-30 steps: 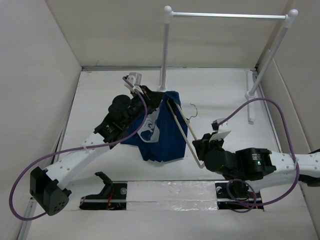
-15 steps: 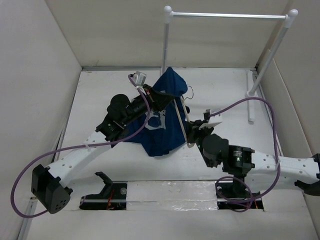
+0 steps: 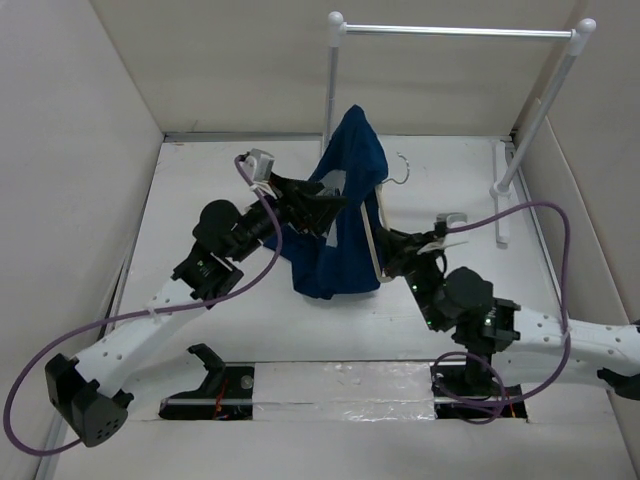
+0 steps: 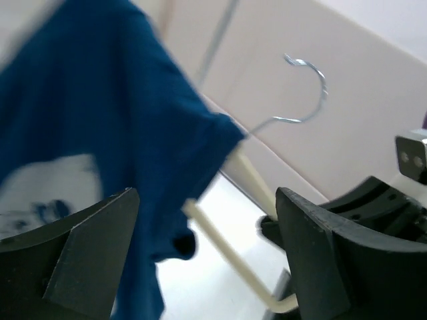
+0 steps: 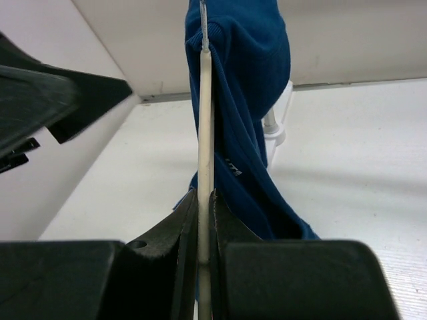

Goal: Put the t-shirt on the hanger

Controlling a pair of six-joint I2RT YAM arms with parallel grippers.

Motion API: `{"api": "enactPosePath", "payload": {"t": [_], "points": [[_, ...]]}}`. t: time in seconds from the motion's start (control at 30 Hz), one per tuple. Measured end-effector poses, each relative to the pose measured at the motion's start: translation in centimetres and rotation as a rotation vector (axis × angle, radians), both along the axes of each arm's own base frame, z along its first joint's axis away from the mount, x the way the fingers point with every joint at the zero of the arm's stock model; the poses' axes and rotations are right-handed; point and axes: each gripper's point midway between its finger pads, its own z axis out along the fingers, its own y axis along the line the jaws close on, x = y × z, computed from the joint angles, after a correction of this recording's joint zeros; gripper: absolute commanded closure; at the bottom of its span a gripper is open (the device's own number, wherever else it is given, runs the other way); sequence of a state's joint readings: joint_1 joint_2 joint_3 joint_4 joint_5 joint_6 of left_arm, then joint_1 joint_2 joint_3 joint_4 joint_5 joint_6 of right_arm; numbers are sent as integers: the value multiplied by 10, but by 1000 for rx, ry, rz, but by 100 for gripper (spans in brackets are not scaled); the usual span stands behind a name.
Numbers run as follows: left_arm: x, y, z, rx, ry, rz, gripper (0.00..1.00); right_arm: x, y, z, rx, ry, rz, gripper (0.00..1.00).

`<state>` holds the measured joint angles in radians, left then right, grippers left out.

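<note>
The navy t-shirt (image 3: 352, 165) hangs draped over the raised cream hanger (image 3: 374, 245), whose wire hook (image 3: 400, 170) points up and to the right. My right gripper (image 3: 392, 260) is shut on the hanger's shoulder bar; in the right wrist view the pale hanger bar (image 5: 205, 120) runs straight up from between the closed right gripper (image 5: 205, 210), with the t-shirt (image 5: 243, 73) behind it. My left gripper (image 3: 322, 207) is open beside the cloth. In the left wrist view the left gripper (image 4: 207, 267) holds nothing, and the t-shirt (image 4: 100, 120) and hanger bar (image 4: 230, 257) are apart from its fingers (image 4: 73, 257).
The tall white rack with its silver bar (image 3: 455, 32) stands at the back, one post (image 3: 330, 95) just behind the t-shirt and its base (image 5: 277, 127) close by. White walls enclose the table on the left, right and back.
The right arm has swung the hanger upright, lifting the t-shirt higher. My left gripper has opened and let go of the cloth.
</note>
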<state>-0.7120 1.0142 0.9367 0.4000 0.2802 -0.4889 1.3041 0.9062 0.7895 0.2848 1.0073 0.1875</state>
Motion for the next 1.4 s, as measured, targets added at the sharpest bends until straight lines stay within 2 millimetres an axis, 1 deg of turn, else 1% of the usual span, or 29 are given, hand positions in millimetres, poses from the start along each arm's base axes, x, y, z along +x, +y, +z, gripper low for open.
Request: {"api": "enactPosePath", "payload": {"t": [0.07,0.13,0.23,0.3,0.33,0.37,0.43,0.5,0.53,0.57,0.6,0.7,0.73,0.83,0.87,0.9,0.93,0.97,1.07,1.17,1.3,1.33,1.37,1.4], "points": [[3,17,11,-22,-36,85,18,-6,-13,9,43,-7,25,100],[11,31,20,-38,-66,162,18,-14,-26,20,93,-15,57,100],[37,42,14,-20,-75,250,22,-26,-43,34,156,-25,119,100],[58,42,3,18,-74,283,23,-34,-52,39,185,-28,158,100],[66,39,-1,36,-77,283,23,-37,-56,40,194,-28,173,100],[75,31,-11,66,-69,271,23,-40,-59,41,200,-27,187,100],[88,15,-36,128,-48,233,23,-44,-63,41,201,-19,207,100],[92,4,-54,180,-42,201,23,-47,-64,39,193,-11,227,100],[93,0,-58,197,-47,187,23,-48,-63,38,186,-6,237,100],[92,-6,-59,211,-57,171,23,-50,-62,36,181,-1,246,100],[92,-11,-56,216,-73,153,23,-50,-62,34,172,2,252,100],[90,-22,-31,198,-143,119,29,-52,-58,29,152,13,268,100],[89,-24,-23,189,-163,112,41,-52,-57,28,147,15,272,100],[87,-28,-3,165,-220,97,61,-52,-54,26,136,19,278,100],[88,-29,1,161,-231,95,77,-52,-54,26,134,21,277,100],[88,-30,2,159,-236,92,85,-52,-53,25,130,22,277,100],[89,-31,2,162,-239,91,99,-52,-52,25,128,23,277,100],[90,-33,2,163,-239,88,100,-51,-51,24,126,24,278,100],[92,-35,-4,175,-234,83,100,-51,-50,23,122,25,277,100],[89,-34,-8,170,-232,74,100,-51,-51,24,121,24,275,100],[84,-26,-23,183,-206,96,100,-50,-50,25,113,17,273,100],[84,-22,-25,186,-200,109,99,-50,-49,26,112,17,273,100],[84,-19,-25,185,-197,124,78,-50,-49,27,111,17,272,100],[84,-16,-25,186,-201,138,69,-50,-48,29,111,16,273,100]]}}
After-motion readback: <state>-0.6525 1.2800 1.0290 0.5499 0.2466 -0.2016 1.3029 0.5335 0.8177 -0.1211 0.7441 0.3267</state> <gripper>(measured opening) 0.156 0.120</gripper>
